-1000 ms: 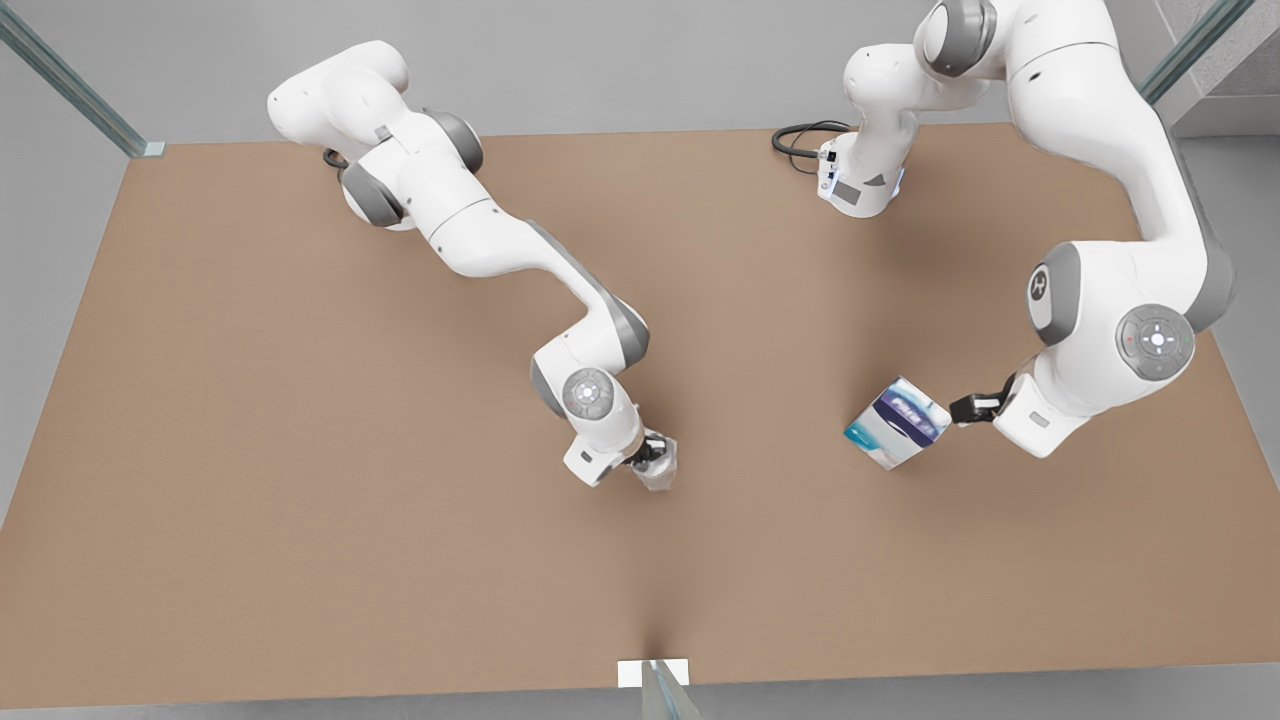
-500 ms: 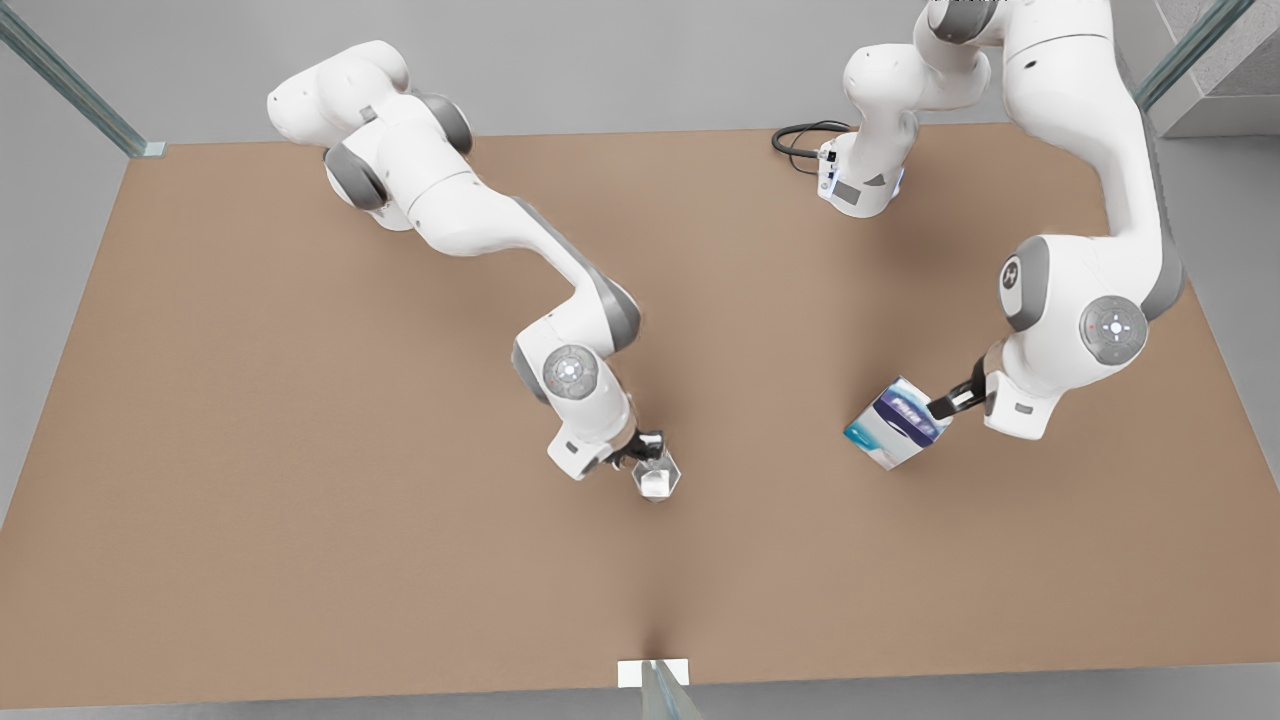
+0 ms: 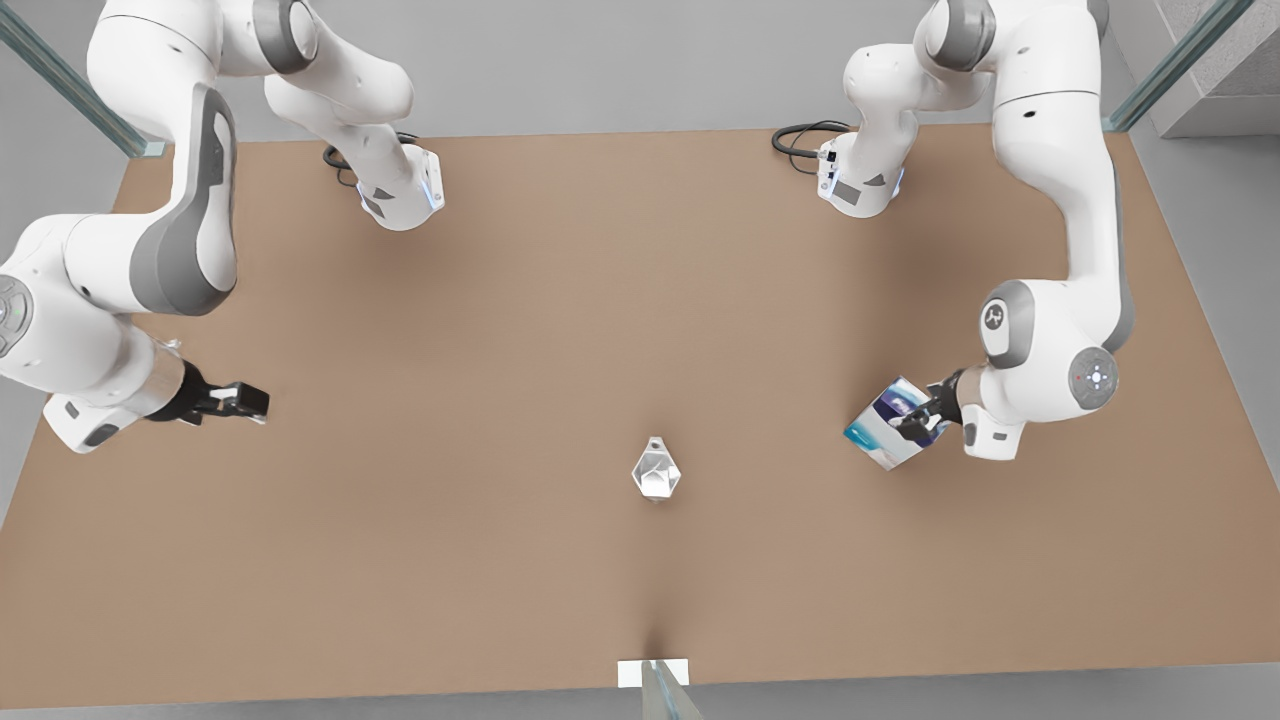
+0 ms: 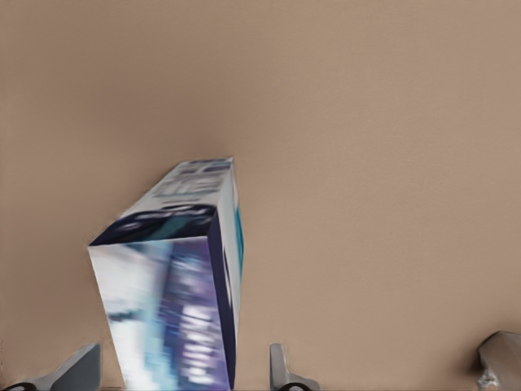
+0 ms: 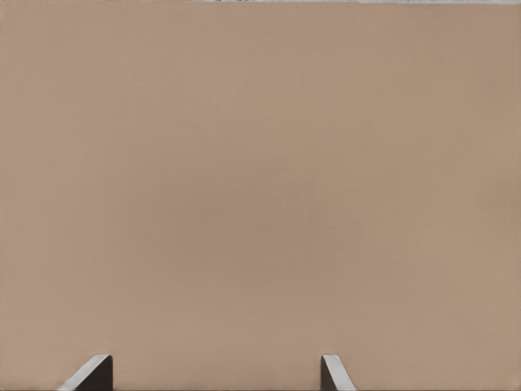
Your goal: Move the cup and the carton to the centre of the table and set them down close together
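Looking down on the table in the front view, we see the cup standing free near the middle, toward the near edge, with no finger touching it. The carton lies well apart from it toward the front view's right, resting tilted on the brown surface. We identify the left gripper by its wrist view, where the carton sits between two spread fingertips; a gap shows beside the box on at least one side, so the jaws stand wide around it — not closed on it. In the front view this gripper is at the carton's right-hand corner, and we cannot tell whether a finger touches the box. The right gripper hangs over the table's edge region at the front view's left, far from both objects; its wrist view shows two fingertips set wide apart over bare table — it holds nothing. A black cable lies by the arm base at the far edge.
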Controlling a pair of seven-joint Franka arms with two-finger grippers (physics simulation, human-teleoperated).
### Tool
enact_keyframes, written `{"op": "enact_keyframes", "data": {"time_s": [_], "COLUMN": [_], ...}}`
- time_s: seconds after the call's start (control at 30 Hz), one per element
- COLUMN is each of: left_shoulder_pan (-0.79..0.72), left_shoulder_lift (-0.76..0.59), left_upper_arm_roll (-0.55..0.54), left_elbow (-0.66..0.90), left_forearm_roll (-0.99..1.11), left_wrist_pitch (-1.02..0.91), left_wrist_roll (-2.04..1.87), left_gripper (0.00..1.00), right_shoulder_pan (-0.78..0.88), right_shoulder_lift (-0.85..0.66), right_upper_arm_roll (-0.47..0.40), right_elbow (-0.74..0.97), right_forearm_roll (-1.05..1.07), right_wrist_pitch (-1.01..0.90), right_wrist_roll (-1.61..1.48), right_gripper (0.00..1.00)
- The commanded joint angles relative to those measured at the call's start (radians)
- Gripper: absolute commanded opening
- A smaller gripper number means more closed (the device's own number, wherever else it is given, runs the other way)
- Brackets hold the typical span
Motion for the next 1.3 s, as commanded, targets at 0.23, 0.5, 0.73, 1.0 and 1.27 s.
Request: {"op": "enact_keyframes", "data": {"time_s": [0.23,0.5,0.73,1.0,1.27], "left_shoulder_pan": [0.0,0.0,0.0,-0.009,-0.366], "left_shoulder_lift": [0.035,0.059,0.07,0.04,-0.003], "left_upper_arm_roll": [0.011,0.011,0.011,0.009,-0.001], "left_elbow": [-0.009,-0.009,-0.009,0.0,0.127], "left_forearm_roll": [-0.017,-0.019,-0.019,-0.019,-0.008], "left_wrist_pitch": [0.037,0.037,0.042,0.016,-0.124], "left_wrist_roll": [-0.022,-0.022,-0.022,-0.044,-0.392], "left_gripper": [1.0,0.79,0.67,0.66,0.66], "right_shoulder_pan": [-0.034,-0.08,-0.08,-0.08,-0.08], "right_shoulder_lift": [0.003,0.003,-0.008,-0.007,-0.002], "right_upper_arm_roll": [-0.003,-0.003,0.001,0.001,0.001], "right_elbow": [0.055,0.068,0.075,0.075,0.077], "right_forearm_roll": [0.012,0.026,0.028,0.026,0.028], "right_wrist_pitch": [0.017,0.052,0.039,0.046,0.043], "right_wrist_roll": [0.003,0.003,-0.005,-0.005,0.001], "right_gripper": [1.0,1.0,1.0,1.0,1.0]}}
